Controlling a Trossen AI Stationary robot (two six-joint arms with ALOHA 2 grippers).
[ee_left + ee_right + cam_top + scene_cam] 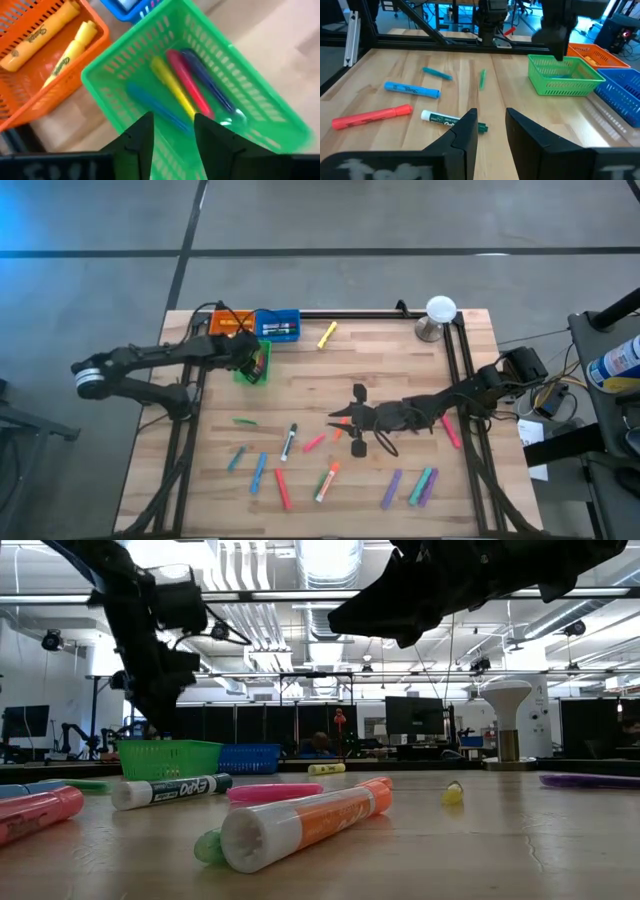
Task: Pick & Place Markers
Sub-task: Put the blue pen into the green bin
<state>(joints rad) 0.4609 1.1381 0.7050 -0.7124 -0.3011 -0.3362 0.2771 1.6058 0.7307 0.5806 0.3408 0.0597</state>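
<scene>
My left gripper hangs open over the green bin, fingers pointing down into it. In the bin lie several markers: a blue one, a yellow one, a pink one and a dark blue one. My right gripper stands open above the table's middle, with nothing between its fingers. A white-barrelled marker with a green cap lies on the table just past its fingers. More markers lie loose on the near half of the table.
An orange bin with yellow markers and a blue bin stand behind the green bin. A yellow marker lies near the far edge. A white-headed stand is at the far right corner. Black rails run along the table's sides.
</scene>
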